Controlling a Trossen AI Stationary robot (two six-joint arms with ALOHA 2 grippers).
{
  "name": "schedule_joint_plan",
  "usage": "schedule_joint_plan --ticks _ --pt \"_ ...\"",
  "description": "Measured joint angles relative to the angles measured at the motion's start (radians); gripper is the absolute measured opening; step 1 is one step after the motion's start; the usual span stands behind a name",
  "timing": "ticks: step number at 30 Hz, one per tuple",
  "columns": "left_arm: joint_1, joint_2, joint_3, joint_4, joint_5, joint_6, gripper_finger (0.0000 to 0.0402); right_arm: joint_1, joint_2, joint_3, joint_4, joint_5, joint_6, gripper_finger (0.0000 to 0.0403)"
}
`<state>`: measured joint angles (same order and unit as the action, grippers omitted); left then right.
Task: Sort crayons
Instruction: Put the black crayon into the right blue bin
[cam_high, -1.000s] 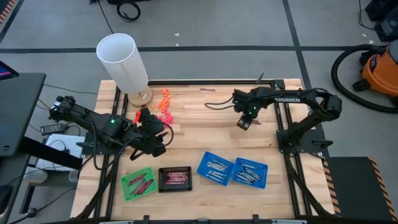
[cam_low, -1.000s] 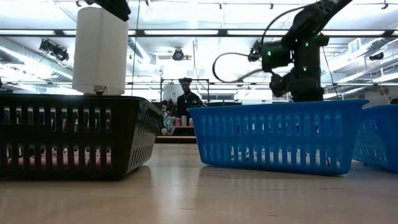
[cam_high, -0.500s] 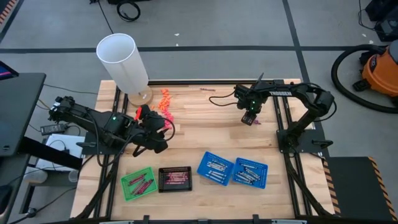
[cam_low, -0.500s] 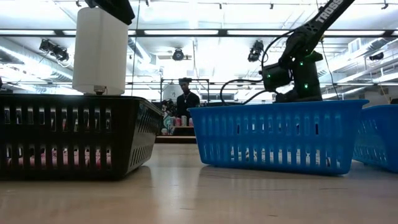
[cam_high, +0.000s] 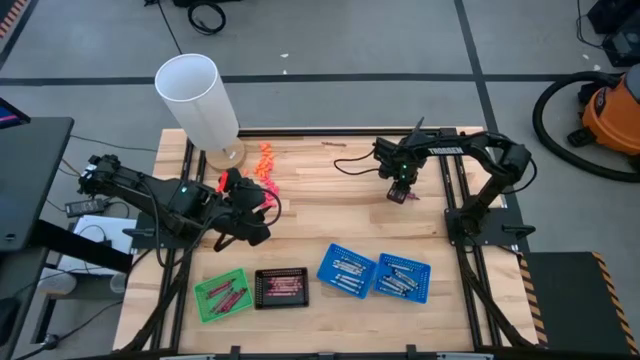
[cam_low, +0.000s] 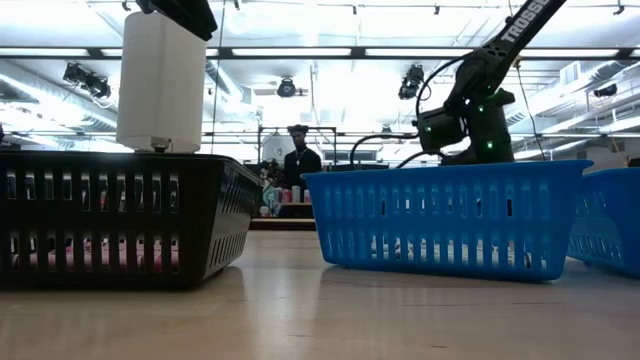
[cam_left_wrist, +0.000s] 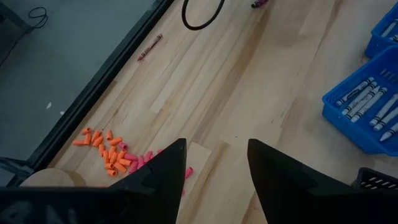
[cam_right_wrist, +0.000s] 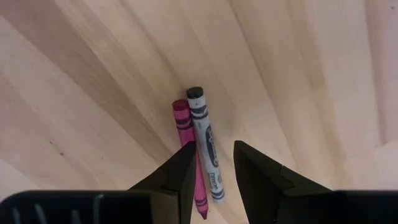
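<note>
Hovering low over the far right part of the pale wooden table (cam_high: 320, 215), the right gripper (cam_right_wrist: 211, 163) points down at two loose crayons lying side by side and touching: a magenta wax crayon (cam_right_wrist: 188, 149) and a pale grey paper-wrapped crayon (cam_right_wrist: 206, 142). Its dark fingers (cam_right_wrist: 174, 177) stand apart with the grey crayon showing in the gap between them, and nothing is clamped. The left gripper (cam_left_wrist: 214, 165) waits above the left side of the table, fingers partly open and empty, near a scatter of stubby orange-pink pieces (cam_left_wrist: 109, 149). Another dark red crayon (cam_left_wrist: 150, 48) lies alone near the table's far edge. Along the near edge stand four small slotted plastic baskets: a green basket (cam_high: 222, 294) and a black basket (cam_high: 281, 287) holding reddish crayons, and two blue baskets (cam_high: 347, 270) holding grey ones. A tall white cylinder (cam_high: 197, 98) stands at the far left corner
</note>
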<state>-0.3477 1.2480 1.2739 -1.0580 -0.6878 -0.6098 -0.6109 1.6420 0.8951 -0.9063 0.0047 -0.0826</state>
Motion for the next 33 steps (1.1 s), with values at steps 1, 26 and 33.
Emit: schedule_joint_plan --ticks 1,26,33 --pt "0.000 0.000 0.000 0.000 0.000 -0.003 0.0182 -0.001 0.001 0.000 0.002 0.003 0.000 0.0116" --pt "-0.004 0.000 0.000 -0.001 0.001 -0.007 0.0182 -0.021 -0.006 -0.082 0.149 0.002 -0.001 0.0036" --pt "-0.004 0.000 0.000 -0.001 0.001 -0.006 0.0182 -0.018 0.005 -0.022 0.089 -0.005 -0.003 0.0029"
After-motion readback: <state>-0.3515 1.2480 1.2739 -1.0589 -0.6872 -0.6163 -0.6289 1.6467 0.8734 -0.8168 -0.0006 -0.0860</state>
